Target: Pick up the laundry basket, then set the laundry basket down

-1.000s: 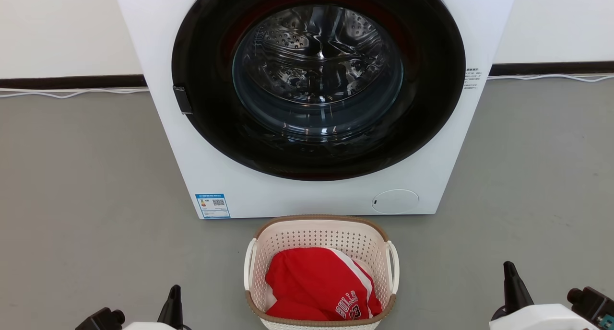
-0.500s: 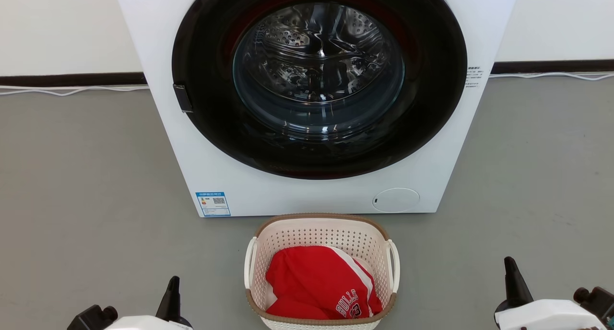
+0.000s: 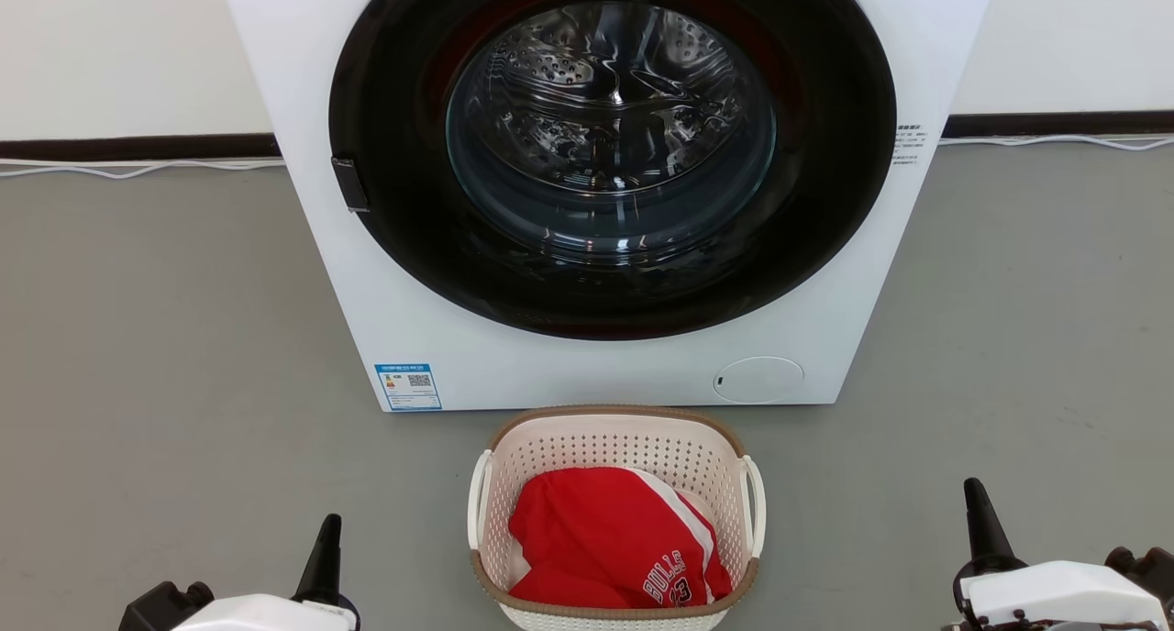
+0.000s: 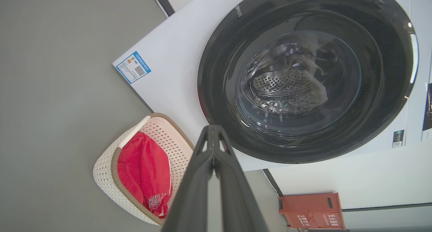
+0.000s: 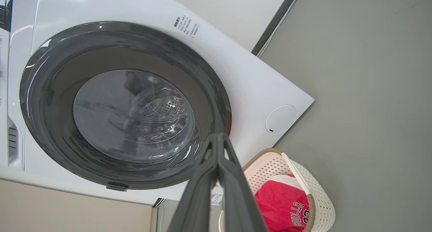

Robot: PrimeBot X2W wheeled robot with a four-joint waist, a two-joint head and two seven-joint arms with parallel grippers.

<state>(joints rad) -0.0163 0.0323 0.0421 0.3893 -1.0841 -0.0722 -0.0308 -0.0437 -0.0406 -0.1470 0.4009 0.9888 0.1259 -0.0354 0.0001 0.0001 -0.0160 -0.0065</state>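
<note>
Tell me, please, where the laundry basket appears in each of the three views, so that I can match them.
Head view: the laundry basket is at bottom centre, before the washing machine.
Left wrist view: the basket is at lower left, left of the left hand.
Right wrist view: the basket is at lower right, right of the right hand.
Shared landmark: the machine's round dark door, next to the basket everywhere.

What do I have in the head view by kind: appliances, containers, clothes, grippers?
washing machine: 1
laundry basket: 1
red Bulls jersey, in the basket: 1
grippers, both shut: 2 (left gripper, right gripper)
Total: 5
</note>
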